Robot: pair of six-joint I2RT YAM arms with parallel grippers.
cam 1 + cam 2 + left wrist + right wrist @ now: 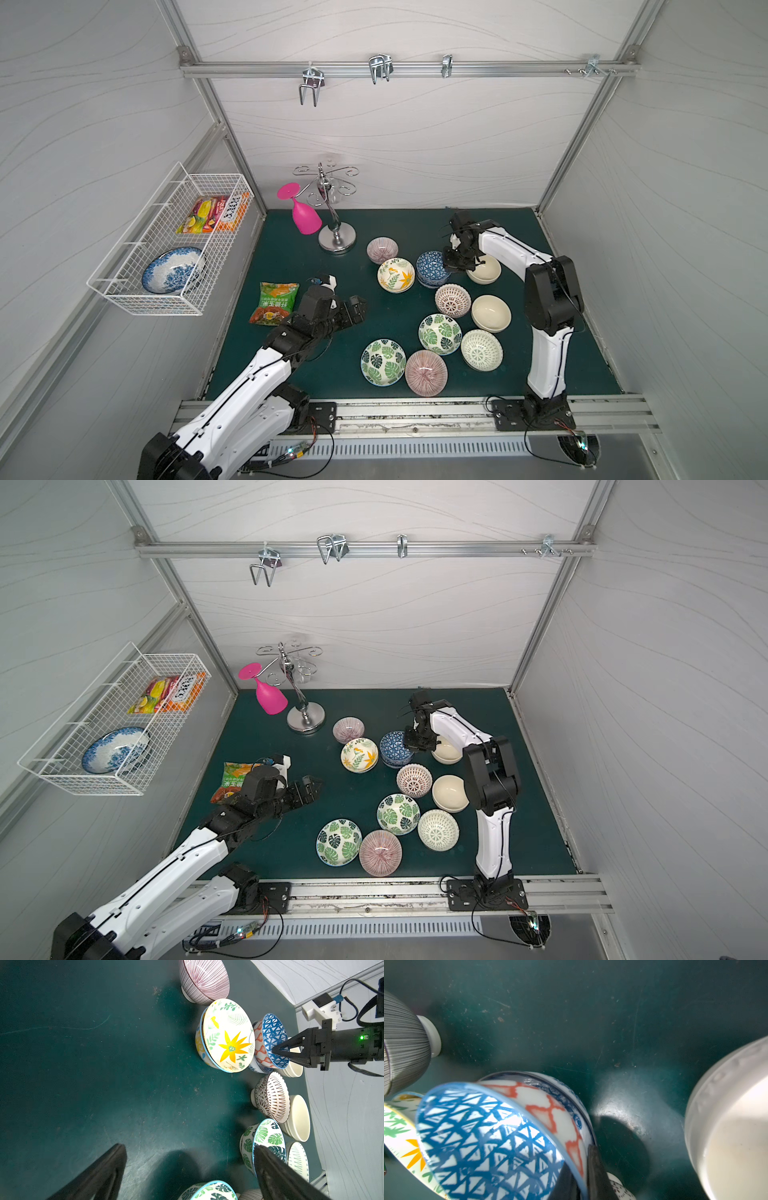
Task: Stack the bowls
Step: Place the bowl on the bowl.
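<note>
Now, right gripper in both top views: your right gripper [455,266] [415,742] stands at the rim of the upper blue bowl [430,264], on the side facing the table's [291,257] right edge. The bowl lies from it toward the left edge.
Blue stack in both top views: it sits nested in the lower blue bowl [432,284], toward the far edge and right of the middle, just beside the yellow floral pair [396,274].
Nearer arm: the right one. Your left gripper [358,308] hangs wide open and empty, well apart.
Left wrist view: the right gripper [275,1051] has its jaws nearly together, pinching that rim. The upper blue bowl [273,1032] is tilted and round, so it has no long axis.
Right wrist view: the upper blue bowl [488,1136] has blue triangles inside and red lattice outside, and sits askew in the lower blue bowl [566,1093]. To my eye you would need to level it before letting go.
</note>
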